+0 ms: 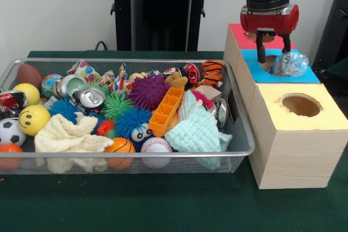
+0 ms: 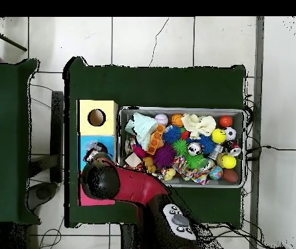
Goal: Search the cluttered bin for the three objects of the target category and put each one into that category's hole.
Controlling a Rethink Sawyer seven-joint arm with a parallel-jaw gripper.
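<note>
Yellow box (image 1: 296,134) nearest, we hover our open, empty gripper (image 1: 272,54) over the blue hole (image 1: 266,63), whose crumpled wrapper (image 1: 289,64) could roll off.

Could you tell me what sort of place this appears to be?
Probably a robotics lab: a green-covered table holds a wire bin of toys and a wooden sorting box, on tiled floor with cables.

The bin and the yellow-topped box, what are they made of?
The bin looks like metal wire mesh, silvery and a bit shiny: you can see the toys through its fine grid and its smooth bright rim. The yellow-topped box looks like pale wood, matte, with faint grain lines on its side; the top seems painted or covered in yellow.
</note>
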